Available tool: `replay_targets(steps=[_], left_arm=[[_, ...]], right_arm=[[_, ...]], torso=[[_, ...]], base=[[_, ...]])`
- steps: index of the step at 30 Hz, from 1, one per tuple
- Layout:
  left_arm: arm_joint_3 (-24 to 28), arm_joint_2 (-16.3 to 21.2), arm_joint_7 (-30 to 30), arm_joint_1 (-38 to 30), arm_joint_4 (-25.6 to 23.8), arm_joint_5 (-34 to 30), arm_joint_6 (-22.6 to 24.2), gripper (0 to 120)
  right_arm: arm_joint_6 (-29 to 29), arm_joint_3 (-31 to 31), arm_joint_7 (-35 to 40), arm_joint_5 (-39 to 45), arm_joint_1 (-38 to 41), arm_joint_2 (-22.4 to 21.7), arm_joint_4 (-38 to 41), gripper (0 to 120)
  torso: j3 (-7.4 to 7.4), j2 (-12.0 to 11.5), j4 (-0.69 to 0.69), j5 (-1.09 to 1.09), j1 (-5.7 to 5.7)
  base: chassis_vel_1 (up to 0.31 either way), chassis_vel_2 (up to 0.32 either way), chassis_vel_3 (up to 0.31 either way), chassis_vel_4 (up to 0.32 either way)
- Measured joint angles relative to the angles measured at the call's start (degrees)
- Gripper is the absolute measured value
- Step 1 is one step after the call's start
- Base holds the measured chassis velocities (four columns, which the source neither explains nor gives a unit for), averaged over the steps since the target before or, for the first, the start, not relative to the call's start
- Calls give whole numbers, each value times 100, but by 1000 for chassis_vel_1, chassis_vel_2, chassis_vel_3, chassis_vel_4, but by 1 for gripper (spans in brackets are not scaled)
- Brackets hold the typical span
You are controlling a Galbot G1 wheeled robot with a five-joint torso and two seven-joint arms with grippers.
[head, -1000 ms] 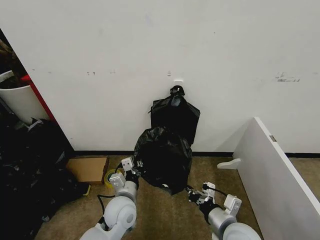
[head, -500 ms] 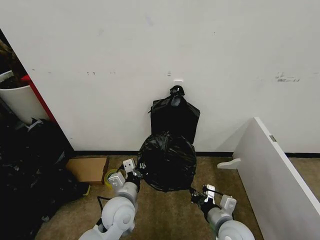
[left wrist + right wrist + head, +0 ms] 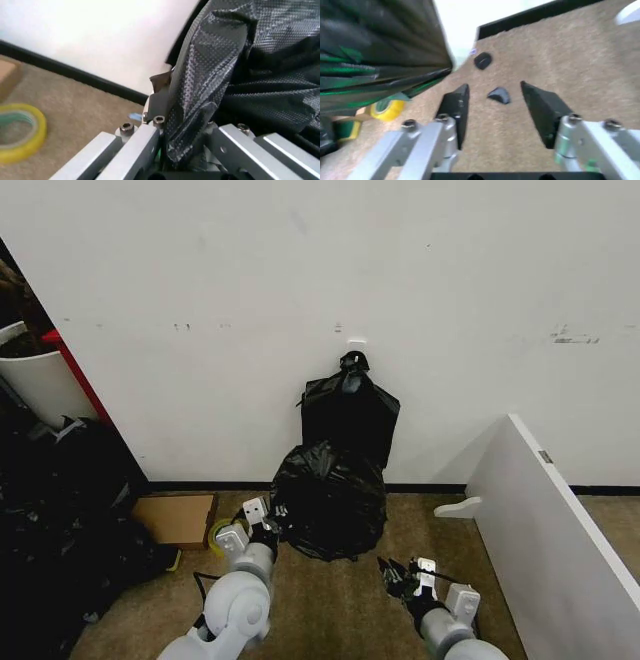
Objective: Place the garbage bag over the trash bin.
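Well above the floor by the wall, left gripper [image 3: 266,524] clamped on a fold of the garbage bag [image 3: 330,502]; in the left wrist view, thin black film [image 3: 200,101] bunched between the fingers and rising out of them. Right gripper [image 3: 402,574] partly open and holding nothing, well above the carpet [image 3: 330,600], just clear of the bag's near lower edge; between its fingers [image 3: 457,108] in the right wrist view, bare carpet and two small dark scraps.

Garbage bag hanging puffed and crinkled from the left gripper, in front of a flat black bag [image 3: 350,412] with a knotted top. Judged light, limp and slick: likely to slip from a shallow pinch, stretch or tear if yanked, collapse when let go. Best taken at the open edge, by a gathered fold rather than a single layer, one hold on each side to spread the mouth.

Short tan carpet underfoot, white wall [image 3: 320,280] behind. Beside the left arm, a roll of yellow tape [image 3: 220,532] and a cardboard piece [image 3: 178,518]; to the right, a white panel [image 3: 550,520]; far left, a large white container [image 3: 40,385] and dark clutter.
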Motion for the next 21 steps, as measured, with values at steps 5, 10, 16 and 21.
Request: replay_targets(steps=[5,10,16,21], left_arm=[[34,4,64,37,117,451,-155,0],[169,-37,180,71,285,1194,-345,0],[400,-119,325,39,522,1865,-566,0],[668,-124,408,-51,640,2179,-648,0]], right_arm=[[52,215,207,-34,-237,-28,480,60],[70,63,218,-354,-472,-178,1353,67],[-75,-652,307,-697,-149,-306,1660,46],[-147,-1106,529,-919,174,-309,1438,27]], torso=[[0,0,1,1,0],[0,0,0,-2,0],[0,0,1,0,0],[0,0,-3,-1,0]], base=[[0,0,0,0],[0,0,0,0],[0,0,0,0],[0,0,0,0]])
